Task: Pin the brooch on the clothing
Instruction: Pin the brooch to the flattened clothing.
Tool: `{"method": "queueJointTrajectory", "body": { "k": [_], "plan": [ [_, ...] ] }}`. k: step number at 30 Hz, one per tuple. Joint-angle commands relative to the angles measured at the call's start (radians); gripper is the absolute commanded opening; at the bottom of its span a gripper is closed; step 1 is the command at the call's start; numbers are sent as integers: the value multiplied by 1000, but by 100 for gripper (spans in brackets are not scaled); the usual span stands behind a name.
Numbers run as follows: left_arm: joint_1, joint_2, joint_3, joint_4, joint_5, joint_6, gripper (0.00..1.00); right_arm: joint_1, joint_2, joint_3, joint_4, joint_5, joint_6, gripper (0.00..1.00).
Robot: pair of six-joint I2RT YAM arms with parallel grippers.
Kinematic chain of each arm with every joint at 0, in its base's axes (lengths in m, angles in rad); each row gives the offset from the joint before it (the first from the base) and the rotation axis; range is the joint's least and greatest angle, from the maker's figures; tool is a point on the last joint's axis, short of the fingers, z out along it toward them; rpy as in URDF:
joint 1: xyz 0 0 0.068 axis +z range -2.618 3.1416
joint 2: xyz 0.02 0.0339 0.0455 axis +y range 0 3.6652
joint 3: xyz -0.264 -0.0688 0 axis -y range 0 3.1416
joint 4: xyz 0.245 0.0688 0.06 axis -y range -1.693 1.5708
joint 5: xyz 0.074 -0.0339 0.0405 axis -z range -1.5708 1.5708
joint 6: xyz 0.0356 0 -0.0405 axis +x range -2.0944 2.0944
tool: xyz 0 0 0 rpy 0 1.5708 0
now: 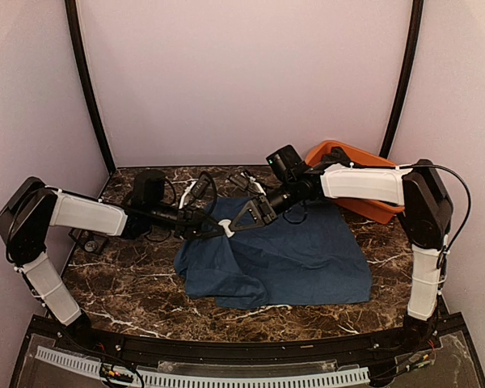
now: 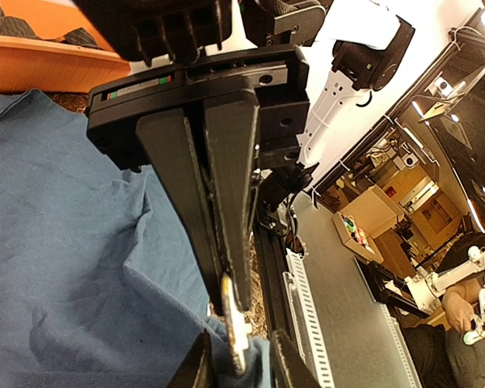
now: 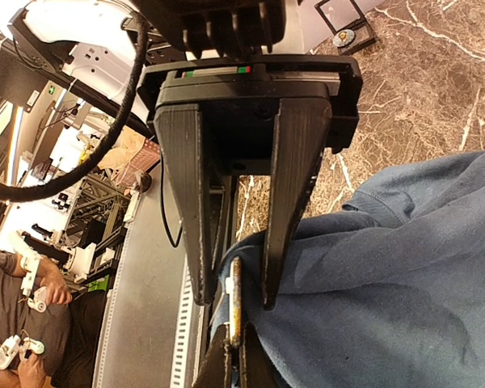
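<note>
The clothing (image 1: 299, 250), a dark navy T-shirt, lies spread on the marble table, with a fold lifted at its left edge. The brooch (image 1: 226, 230) is a pale flat disc seen edge-on against that fold (image 2: 234, 327) (image 3: 236, 303). My right gripper (image 1: 236, 227) (image 3: 236, 356) reaches in from the right and is shut on the brooch's rim; the left wrist view shows its fingertips (image 2: 241, 291) pressed together on the disc. My left gripper (image 1: 218, 229) (image 2: 241, 368) comes in from the left. It stands open, its jaws straddling the brooch and the bunched fabric (image 3: 404, 283) with gaps on both sides.
An orange tub (image 1: 339, 152) sits at the back right, behind the right arm, holding dark cloth. A small open box (image 1: 93, 241) (image 3: 343, 28) lies on the table (image 1: 129, 291) at the left. Cables (image 1: 234, 179) trail along the front.
</note>
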Motion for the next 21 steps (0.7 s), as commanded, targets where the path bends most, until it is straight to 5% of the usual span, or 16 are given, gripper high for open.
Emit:
{"method": "queueJointTrajectory", "body": {
  "k": [1, 21],
  "plan": [
    [-2, -32, -11, 77, 6, -49, 24, -6, -30, -3, 1, -27, -20, 0],
    [-3, -12, -1, 69, 9, -41, 12, -1, -30, 1, 1, -23, -15, 0]
  ]
}}
